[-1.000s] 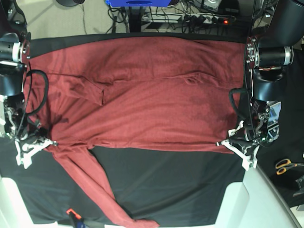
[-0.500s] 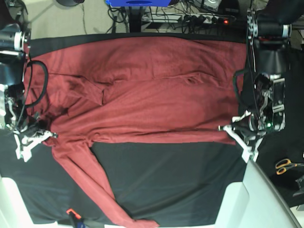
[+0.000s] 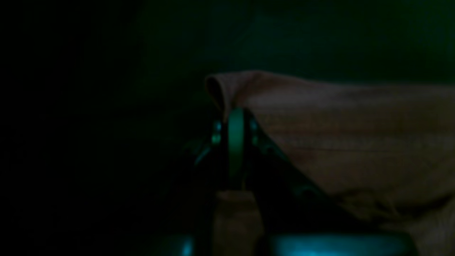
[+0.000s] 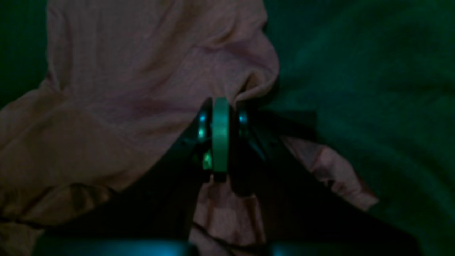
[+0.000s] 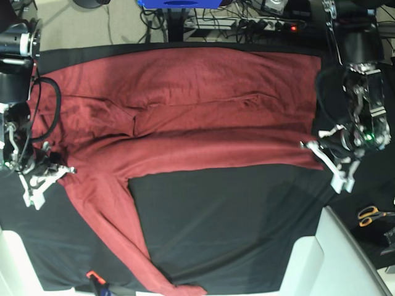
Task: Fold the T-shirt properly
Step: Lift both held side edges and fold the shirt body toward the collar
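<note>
Barely into the fold: both my left claw (image 5: pixel 313 148) and right claw (image 5: pixel 65 171) are pinching the lower edge of the thin maroon long-sleeved T-shirt (image 5: pixel 185 117) sprawled across the top half of the black-clothed table (image 5: pixel 228 228), one sleeve trailing toward bottom centre.

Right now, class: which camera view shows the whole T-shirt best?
The base view: the T-shirt lies spread across the black table cloth, one sleeve trailing toward the near edge. The dim wrist views show only small patches: the edge pinched in the left gripper and the bunched fabric clamped in the right gripper.
</note>
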`<act>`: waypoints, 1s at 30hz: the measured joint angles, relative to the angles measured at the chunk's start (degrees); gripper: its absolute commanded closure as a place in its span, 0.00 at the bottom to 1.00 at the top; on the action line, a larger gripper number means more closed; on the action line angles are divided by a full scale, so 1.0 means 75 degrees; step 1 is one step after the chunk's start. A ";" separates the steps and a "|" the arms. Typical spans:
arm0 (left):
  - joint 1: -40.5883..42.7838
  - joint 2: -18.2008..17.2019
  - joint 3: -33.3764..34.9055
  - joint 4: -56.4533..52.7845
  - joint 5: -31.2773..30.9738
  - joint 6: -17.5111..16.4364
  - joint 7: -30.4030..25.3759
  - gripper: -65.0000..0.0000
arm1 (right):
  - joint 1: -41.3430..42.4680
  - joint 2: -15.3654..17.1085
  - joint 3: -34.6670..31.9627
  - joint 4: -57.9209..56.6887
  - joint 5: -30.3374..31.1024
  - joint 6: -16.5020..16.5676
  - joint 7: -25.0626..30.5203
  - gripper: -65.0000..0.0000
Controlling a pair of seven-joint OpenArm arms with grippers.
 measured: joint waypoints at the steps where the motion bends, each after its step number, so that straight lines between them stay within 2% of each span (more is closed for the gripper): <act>1: 0.0099 0.0032 0.0009 -0.0003 -0.0064 -0.0015 0.0003 1.00 | -0.0015 -0.0006 0.0076 0.0000 0.0009 -0.0003 -0.0032 1.00; 6: 0.0268 0.0003 0.0017 -0.0102 0.0076 -0.0009 0.0047 1.00 | -0.0189 -0.0041 0.0921 0.0012 0.0017 -0.0026 -0.0527 1.00; 13: 0.0251 0.0026 0.0032 -0.0099 -0.0006 -0.0012 0.0006 1.00 | -0.0361 -0.0044 0.0953 0.0070 0.0023 -0.0020 -0.0877 0.97; 16: 0.0248 0.0044 0.0032 -0.0099 -0.0009 -0.0012 0.0003 1.00 | -0.0399 -0.0044 0.0953 0.0070 -0.0009 -0.0023 -0.1346 0.81; 21: 0.0251 0.0044 0.0032 -0.0102 0.0023 -0.0009 0.0006 1.00 | -0.0425 -0.0044 0.0973 0.0720 -0.0020 -0.0058 -0.1419 0.47; 24: 0.0251 0.0044 0.0032 -0.0102 0.0044 -0.0012 0.0003 1.00 | -0.0458 -0.0047 0.0985 0.1180 0.0012 -0.0052 -0.1492 0.33; 28: 0.0245 0.0041 0.0032 -0.0105 0.0047 -0.0012 0.0003 1.00 | -0.0303 -0.0050 0.1291 0.1174 -0.0058 -0.0055 -0.1489 0.29; 30: 0.0242 0.0044 0.0035 -0.0114 0.0047 -0.0009 0.0015 1.00 | 0.0160 0.0044 0.1288 0.0423 -0.0082 -0.0041 -0.1183 0.29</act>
